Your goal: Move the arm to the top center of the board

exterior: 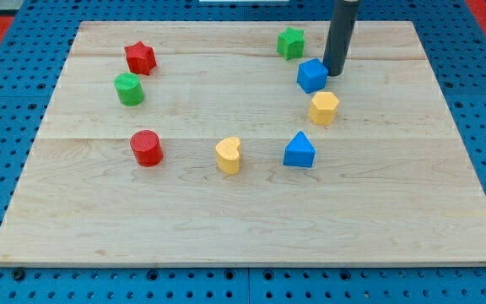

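My tip [335,73] rests on the wooden board [243,211] near the view's top, right of centre. It stands just right of the blue cube [311,75], almost touching it, and to the lower right of the green star [291,42]. The yellow hexagon block [323,108] lies just below the blue cube. The blue triangular block [299,151] lies lower, with the yellow heart [229,155] to its left.
On the view's left are a red star [140,58], a green cylinder [128,89] below it, and a red cylinder [147,148] lower still. Blue pegboard [7,127] surrounds the board.
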Controlling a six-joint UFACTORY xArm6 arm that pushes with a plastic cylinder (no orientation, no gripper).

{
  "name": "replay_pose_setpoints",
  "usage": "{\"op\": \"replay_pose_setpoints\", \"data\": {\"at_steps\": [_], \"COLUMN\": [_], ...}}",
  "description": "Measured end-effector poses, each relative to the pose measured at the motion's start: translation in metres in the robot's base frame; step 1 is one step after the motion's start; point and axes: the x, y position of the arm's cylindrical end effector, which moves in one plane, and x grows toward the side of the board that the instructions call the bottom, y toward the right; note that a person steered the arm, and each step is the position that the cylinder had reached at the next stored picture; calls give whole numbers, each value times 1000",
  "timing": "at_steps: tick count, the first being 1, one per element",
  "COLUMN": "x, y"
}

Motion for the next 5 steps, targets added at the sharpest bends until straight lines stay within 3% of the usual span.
{"op": "replay_pose_setpoints", "data": {"at_steps": [3, 5], "x": [-43, -64], "y": [190, 177]}}
